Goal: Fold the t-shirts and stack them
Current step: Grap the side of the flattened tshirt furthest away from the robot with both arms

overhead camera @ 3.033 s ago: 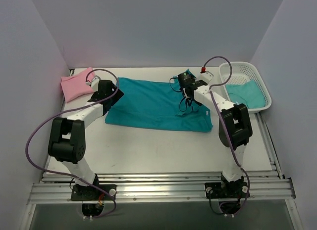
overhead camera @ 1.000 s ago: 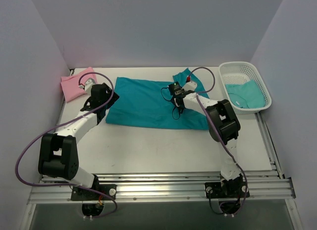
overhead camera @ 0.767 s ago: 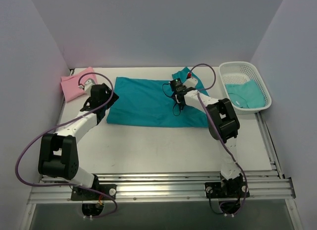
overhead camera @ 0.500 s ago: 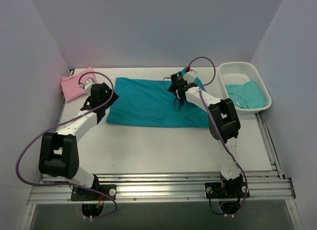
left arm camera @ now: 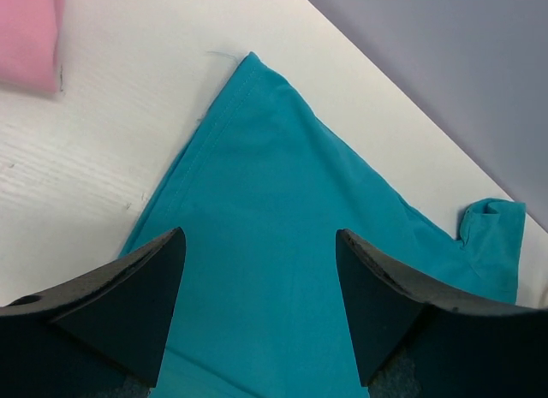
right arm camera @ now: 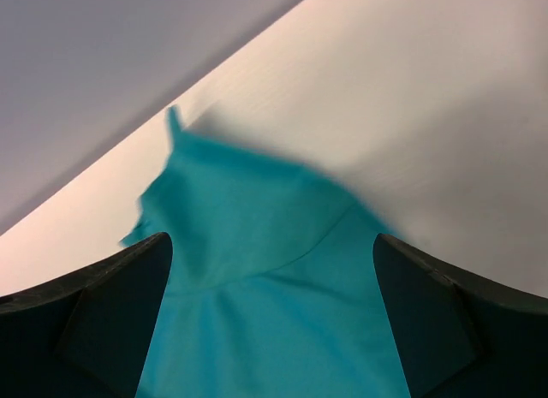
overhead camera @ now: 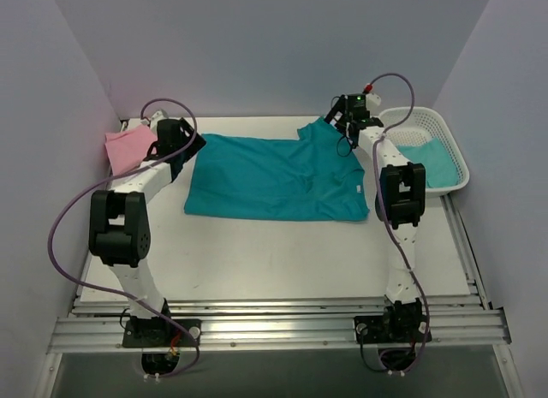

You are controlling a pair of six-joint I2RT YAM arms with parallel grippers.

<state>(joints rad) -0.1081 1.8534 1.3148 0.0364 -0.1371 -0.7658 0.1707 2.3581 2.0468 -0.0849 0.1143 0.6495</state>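
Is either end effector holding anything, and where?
Nothing is held. Both the left end effector and right end effector hang open above the teal t-shirt.

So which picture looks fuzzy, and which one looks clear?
Right wrist view: the teal t-shirt looks smeared, its edges soft, with a dark shadow along its far edge. Left wrist view: sharp, the hem stitching shows. Top view: even light, no glare.

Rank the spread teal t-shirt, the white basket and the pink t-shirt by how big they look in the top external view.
1. spread teal t-shirt, clearly the largest
2. white basket
3. pink t-shirt, smallest, folded in the far left corner
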